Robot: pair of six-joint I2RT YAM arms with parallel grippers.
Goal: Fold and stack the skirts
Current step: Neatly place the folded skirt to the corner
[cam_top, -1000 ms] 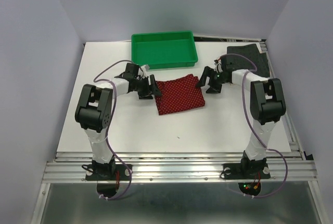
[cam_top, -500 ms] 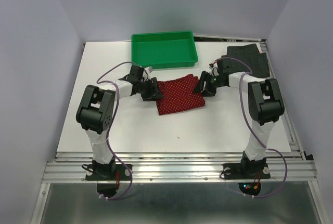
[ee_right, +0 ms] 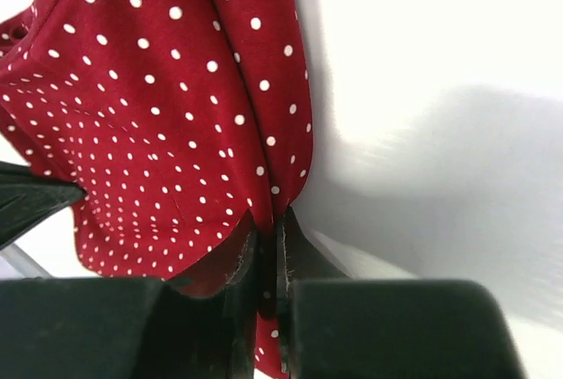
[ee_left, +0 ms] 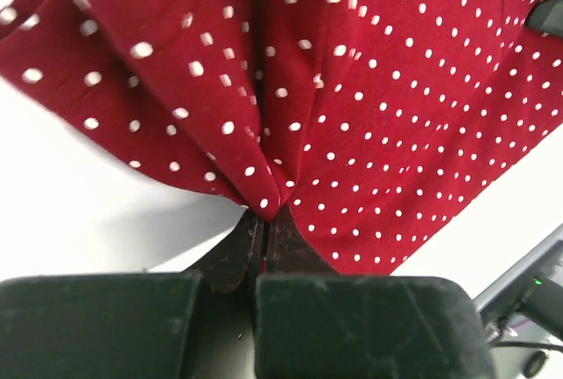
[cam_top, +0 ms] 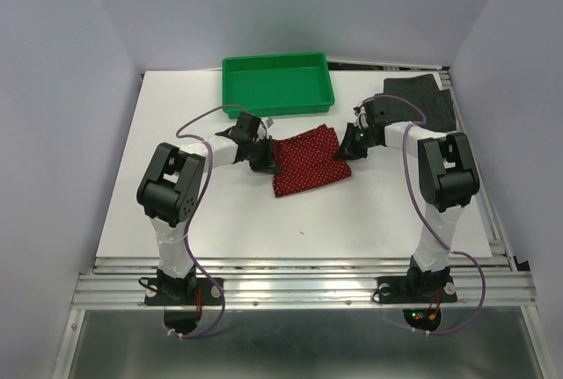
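The left gripper (ee_left: 264,221) has its two dark jaws closed tight on an edge of the dark red skirt (ee_left: 378,115). From that pinch the white-dotted cloth fans upward in creases and fills most of the view. Bare white table (ee_left: 79,212) shows at the left. A dark shape (ee_left: 547,15) cuts into the right edge, possibly another gripper.

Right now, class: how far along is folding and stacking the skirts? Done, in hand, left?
Done: no stack shows yet. In hand: the left gripper and the right gripper are each shut on opposite edges of the red dotted skirt. Left: finishing its fold and stacking it with the charcoal-grey skirt, lying apart at far right.
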